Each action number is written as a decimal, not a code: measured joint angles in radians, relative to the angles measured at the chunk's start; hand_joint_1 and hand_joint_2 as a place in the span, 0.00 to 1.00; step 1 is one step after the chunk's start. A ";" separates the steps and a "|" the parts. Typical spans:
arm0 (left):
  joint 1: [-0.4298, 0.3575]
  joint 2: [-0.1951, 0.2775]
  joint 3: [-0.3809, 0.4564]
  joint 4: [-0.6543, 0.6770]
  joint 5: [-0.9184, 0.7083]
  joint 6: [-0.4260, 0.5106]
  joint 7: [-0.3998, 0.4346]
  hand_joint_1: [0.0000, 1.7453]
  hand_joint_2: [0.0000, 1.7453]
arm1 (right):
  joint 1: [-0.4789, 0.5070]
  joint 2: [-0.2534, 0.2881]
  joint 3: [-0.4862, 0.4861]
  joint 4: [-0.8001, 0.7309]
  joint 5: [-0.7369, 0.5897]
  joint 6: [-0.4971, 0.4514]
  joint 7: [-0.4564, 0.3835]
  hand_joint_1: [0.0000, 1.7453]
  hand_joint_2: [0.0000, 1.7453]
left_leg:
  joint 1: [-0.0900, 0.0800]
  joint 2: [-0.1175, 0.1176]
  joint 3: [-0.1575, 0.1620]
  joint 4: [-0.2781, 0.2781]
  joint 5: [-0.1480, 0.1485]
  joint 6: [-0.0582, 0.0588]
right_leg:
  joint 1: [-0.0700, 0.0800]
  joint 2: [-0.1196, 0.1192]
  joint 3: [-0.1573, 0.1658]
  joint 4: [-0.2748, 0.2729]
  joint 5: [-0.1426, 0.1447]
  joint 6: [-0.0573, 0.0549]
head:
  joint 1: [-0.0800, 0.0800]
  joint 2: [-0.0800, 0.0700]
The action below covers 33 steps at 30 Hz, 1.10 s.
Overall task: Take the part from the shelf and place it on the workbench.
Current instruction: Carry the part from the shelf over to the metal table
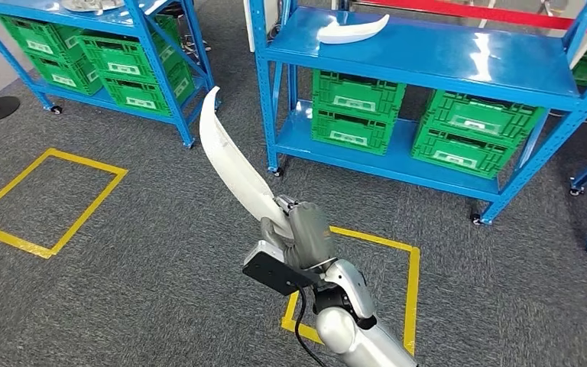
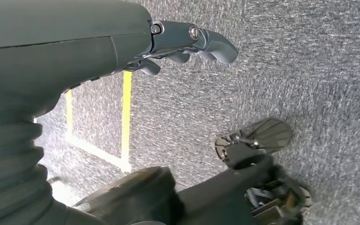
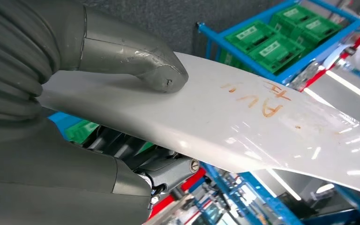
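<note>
I've got the long curved white plastic part [image 1: 233, 157] pinched in my right hand [image 1: 302, 233] over the grey carpet floor [image 1: 160, 252], left hand [image 2: 187, 42] hanging loosely spread, holding nothing.

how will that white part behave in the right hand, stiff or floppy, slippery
Probably stiff: the white part juts up from the right hand without drooping. Likely light, since it is gripped at one end alone. Its glossy surface looks slippery, so it might pivot under the thumb.

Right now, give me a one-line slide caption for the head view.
Right hand holds a curved white part upright before blue shelves stocked with green crates.
</note>
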 joint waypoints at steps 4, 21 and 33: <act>0.004 -0.001 0.000 0.000 0.000 0.000 0.000 0.00 1.00 | 0.000 0.000 0.000 -0.008 0.004 0.002 0.001 1.00 1.00 | 0.001 -0.033 0.001 -0.018 0.008 0.022 | 0.001 -0.012 0.003 0.007 -0.011 0.020 | 0.001 0.000; 0.005 -0.002 0.000 0.000 -0.003 0.000 0.000 0.00 1.00 | 0.010 0.003 -0.016 -0.021 0.007 0.005 0.003 1.00 1.00 | 0.011 -0.144 -0.064 0.054 -0.009 -0.017 | -0.013 0.117 -0.017 0.009 0.011 -0.006 | 0.000 0.000; -0.004 0.003 -0.001 -0.001 -0.010 0.000 0.003 0.00 1.00 | 0.021 0.007 -0.026 -0.029 0.007 0.004 0.002 1.00 1.00 | -0.007 -0.009 -0.007 -0.010 0.009 0.011 | 0.004 -0.030 -0.003 0.006 -0.001 0.008 | -0.003 0.000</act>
